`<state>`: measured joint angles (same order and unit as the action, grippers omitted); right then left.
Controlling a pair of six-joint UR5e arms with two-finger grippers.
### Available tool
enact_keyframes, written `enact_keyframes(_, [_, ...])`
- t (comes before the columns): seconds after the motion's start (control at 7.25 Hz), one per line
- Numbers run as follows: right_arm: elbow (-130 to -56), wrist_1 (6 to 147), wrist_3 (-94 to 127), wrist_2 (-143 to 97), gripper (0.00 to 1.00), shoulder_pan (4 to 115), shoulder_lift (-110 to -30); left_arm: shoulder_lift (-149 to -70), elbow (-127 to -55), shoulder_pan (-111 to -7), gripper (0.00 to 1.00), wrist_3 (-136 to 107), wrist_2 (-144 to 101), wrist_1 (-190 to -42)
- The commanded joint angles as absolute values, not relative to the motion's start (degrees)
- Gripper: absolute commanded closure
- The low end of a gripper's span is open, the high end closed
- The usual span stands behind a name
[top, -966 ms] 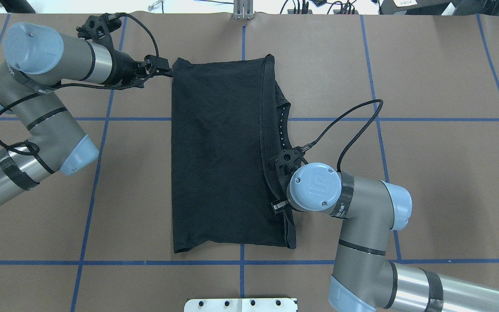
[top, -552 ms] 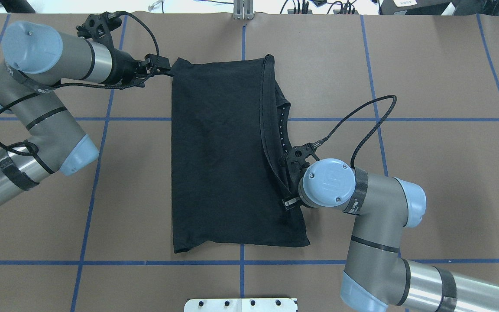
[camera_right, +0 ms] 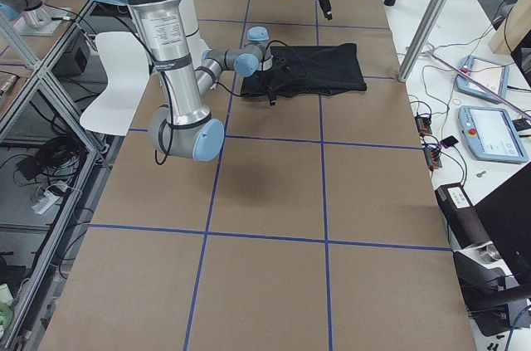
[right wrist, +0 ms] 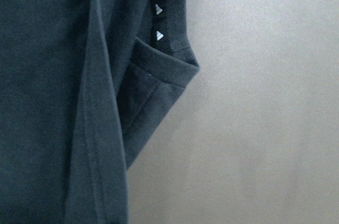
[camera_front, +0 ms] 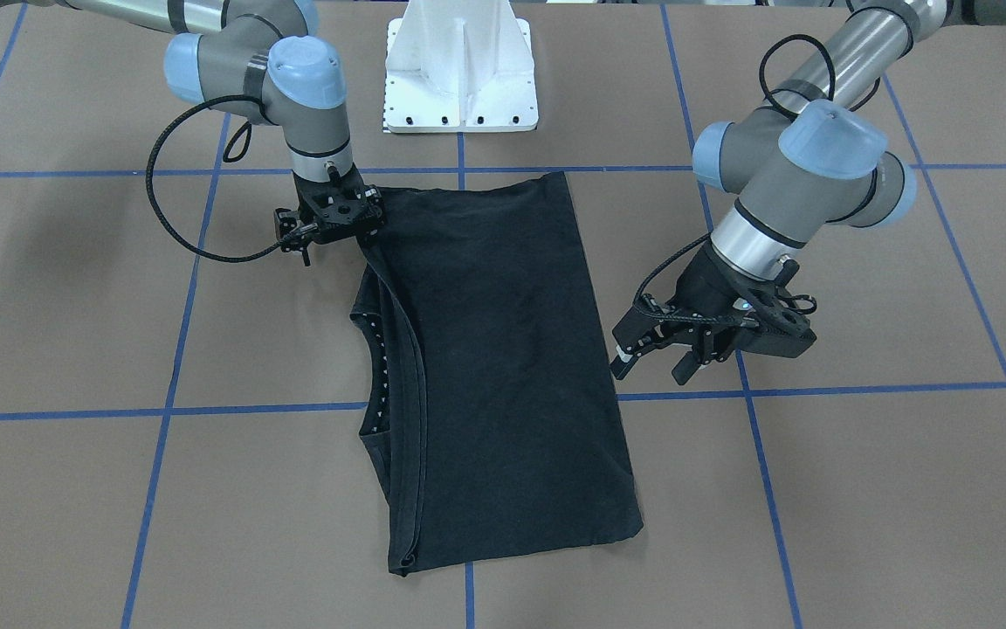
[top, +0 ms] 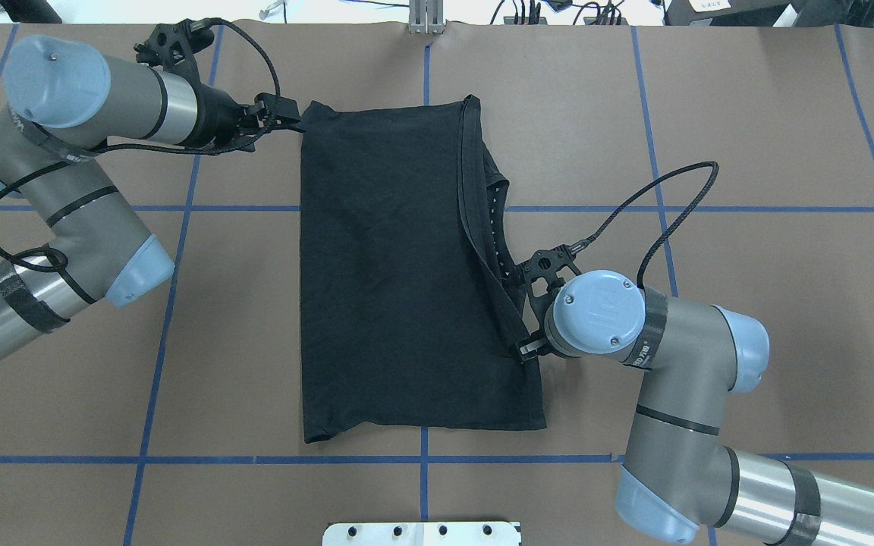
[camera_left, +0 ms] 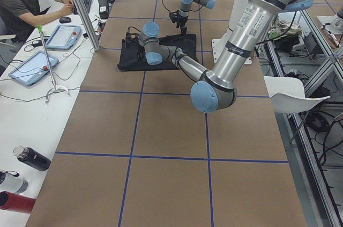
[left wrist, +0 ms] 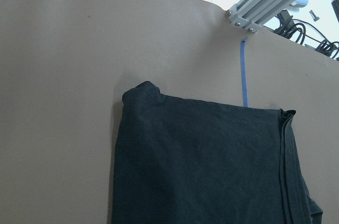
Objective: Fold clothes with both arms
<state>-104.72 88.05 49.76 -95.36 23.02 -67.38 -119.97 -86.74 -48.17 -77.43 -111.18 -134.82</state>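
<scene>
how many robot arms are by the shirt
2: the left arm at the T-shirt's far left corner, the right arm at its near right edge. Neither is hidden.

Open table (top: 748, 152) surrounds the shirt (top: 384, 280). In the way stand the left arm (top: 88, 91) at its far left corner, the right arm (top: 680, 356) over its right edge, and the white base (top: 422, 533) beyond its near edge.

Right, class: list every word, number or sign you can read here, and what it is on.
None reads clearly.
Right arm, black wrist band: white print, blurred.
Left arm, black band: white letters, blurred.
Left arm's sticker: too small.
T-shirt: white triangles only, no words.
</scene>
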Motion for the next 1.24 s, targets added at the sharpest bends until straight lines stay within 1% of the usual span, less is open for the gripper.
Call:
enact_keyframes(0.0, [-105.99,87.72,49.75,-95.45,0.01,23.2,-69.07,-119.97,-86.75,-48.16,0.0,-77.43,-111.18,-134.82])
enact_keyframes(0.55, [-110.29,87.45,49.75,-98.34,0.01,25.66,-68.47,-119.88,-86.75,-48.16,0.0,-77.34,-111.27,-134.82])
enact_keyframes(0.83, [-109.17,87.63,49.75,-97.91,0.01,25.93,-64.79,-119.79,-86.66,-48.16,0.0,-77.34,-111.18,-134.82])
enact_keyframes(1.1, [-104.35,87.54,49.83,-97.3,0.01,25.84,-60.32,-119.79,-86.66,-48.16,0.0,-77.26,-111.18,-134.91])
